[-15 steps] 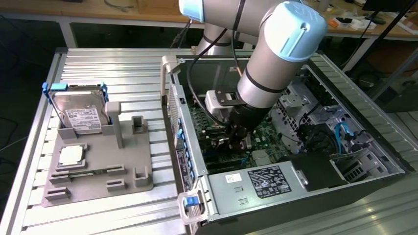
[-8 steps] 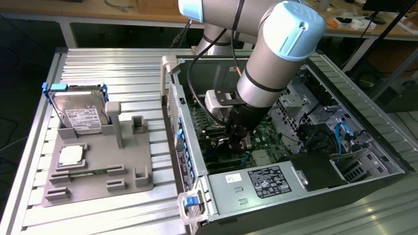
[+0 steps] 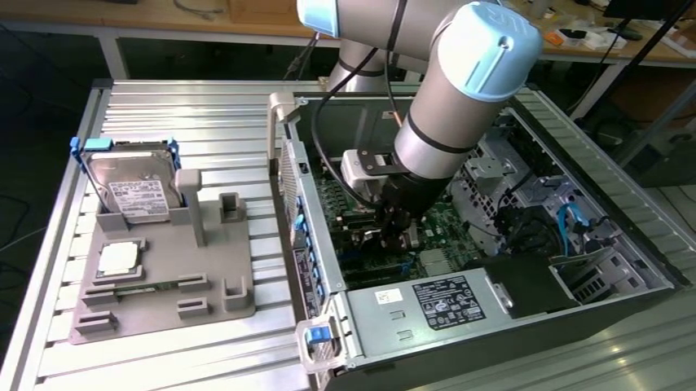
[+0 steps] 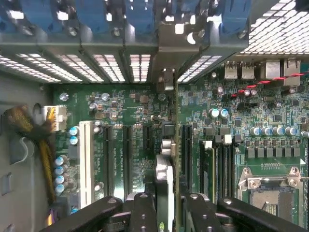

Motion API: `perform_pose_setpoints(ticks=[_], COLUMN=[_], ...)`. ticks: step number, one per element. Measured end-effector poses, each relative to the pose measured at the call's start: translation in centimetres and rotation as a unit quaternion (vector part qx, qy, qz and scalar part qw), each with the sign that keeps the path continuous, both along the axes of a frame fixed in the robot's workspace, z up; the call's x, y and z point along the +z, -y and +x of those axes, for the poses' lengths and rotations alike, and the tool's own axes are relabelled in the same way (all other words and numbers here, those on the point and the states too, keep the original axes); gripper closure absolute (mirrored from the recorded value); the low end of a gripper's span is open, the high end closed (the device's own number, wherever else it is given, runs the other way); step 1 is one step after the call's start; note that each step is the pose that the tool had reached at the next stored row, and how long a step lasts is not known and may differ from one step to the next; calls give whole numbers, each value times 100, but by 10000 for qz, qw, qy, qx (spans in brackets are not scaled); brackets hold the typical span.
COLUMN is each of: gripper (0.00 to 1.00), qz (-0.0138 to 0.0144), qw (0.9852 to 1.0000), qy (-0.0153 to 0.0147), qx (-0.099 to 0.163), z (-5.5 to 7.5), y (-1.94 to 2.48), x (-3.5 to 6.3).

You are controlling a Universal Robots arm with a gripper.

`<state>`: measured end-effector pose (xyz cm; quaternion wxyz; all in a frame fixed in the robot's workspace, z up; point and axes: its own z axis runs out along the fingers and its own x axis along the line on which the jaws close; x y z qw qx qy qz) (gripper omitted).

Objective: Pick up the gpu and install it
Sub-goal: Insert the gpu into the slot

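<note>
Pincer [image 4: 166, 205] pinching gpu [image 4: 175, 145] edge-on between fingers, apparently standing on motherboard [image 4: 120, 108] slot.

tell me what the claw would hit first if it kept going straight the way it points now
Probably the green motherboard inside the open grey computer case. The claw points down at its black expansion slots, gripping the thin dark gpu card edge-on, so the card would touch first; depth is unclear.
</note>
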<state>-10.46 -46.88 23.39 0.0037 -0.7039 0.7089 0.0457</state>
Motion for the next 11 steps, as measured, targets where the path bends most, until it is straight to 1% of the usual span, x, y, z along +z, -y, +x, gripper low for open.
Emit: perform_pose_setpoints(ticks=[1, 2, 3, 4, 5, 11], gripper=[67, 60, 60, 53, 53, 53], qz=[-19, -29, -22, -26, -23, -25], qw=[10000, 10000, 10000, 10000, 10000, 10000], qy=[-8, -13, -9, -11, -9, -11], qx=[0, 3, 3, 3, 3, 3], z=[-1, 0, 0, 0, 0, 0], y=[3, 5, 4, 5, 4, 4], x=[19, 29, 24, 27, 24, 26])
